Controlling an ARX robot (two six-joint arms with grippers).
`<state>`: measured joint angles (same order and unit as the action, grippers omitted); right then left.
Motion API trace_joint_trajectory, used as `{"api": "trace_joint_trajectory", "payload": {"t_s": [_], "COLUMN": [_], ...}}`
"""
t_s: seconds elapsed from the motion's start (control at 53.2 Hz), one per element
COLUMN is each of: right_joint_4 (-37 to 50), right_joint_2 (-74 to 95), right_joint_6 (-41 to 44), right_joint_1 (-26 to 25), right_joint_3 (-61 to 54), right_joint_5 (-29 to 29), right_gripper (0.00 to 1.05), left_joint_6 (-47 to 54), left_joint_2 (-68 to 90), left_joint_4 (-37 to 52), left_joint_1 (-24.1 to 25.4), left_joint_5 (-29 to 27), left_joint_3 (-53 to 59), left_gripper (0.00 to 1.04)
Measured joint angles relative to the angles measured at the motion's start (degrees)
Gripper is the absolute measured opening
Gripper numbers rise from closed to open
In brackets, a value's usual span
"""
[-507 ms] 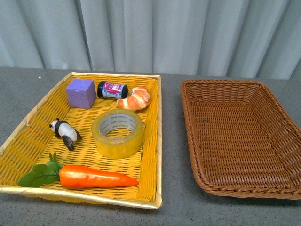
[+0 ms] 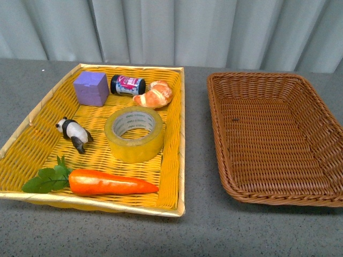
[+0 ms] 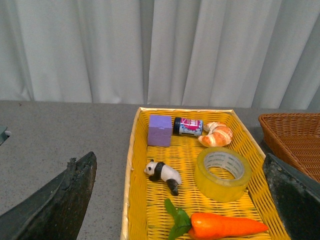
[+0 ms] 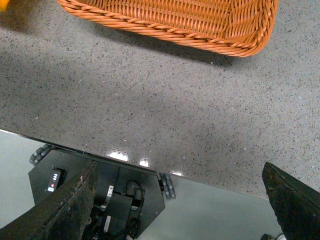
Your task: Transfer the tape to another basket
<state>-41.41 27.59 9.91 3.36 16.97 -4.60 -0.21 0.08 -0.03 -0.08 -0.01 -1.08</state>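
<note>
Left tool (image 3: 178, 156) and right tool (image 4: 178, 165) both spread wide, empty. Ahead of left tool: one tape (image 3: 222, 172), one panda (image 3: 162, 172), one carrot (image 3: 225, 226). Beyond right tool: one basket (image 4: 200, 25), mostly cropped.

Grey table (image 2: 198, 227) bears yellow basket (image 2: 180, 134) and brown basket (image 2: 215, 123).

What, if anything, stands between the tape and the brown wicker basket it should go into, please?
Nothing loose. Only the yellow basket's right wall and a strip of bare table separate the tape from the brown wicker basket; the croissant lies behind the tape, off that path.
</note>
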Motion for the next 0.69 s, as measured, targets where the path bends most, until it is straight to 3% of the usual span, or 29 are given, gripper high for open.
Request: {"api": "trace_joint_trajectory", "payload": {"t_s": [0.695], "right_joint_4": [0.0], "right_joint_2": [0.0], "right_joint_6": [0.0], "right_joint_1": [0.0], "right_joint_3": [0.0], "right_joint_5": [0.0], "right_gripper": [0.96], "left_joint_6": [0.0], "left_joint_2": [0.0], "left_joint_4": [0.0], "left_joint_1": [0.0], "left_joint_5": [0.0], "left_joint_3": [0.0], "left_gripper": [0.98]}}
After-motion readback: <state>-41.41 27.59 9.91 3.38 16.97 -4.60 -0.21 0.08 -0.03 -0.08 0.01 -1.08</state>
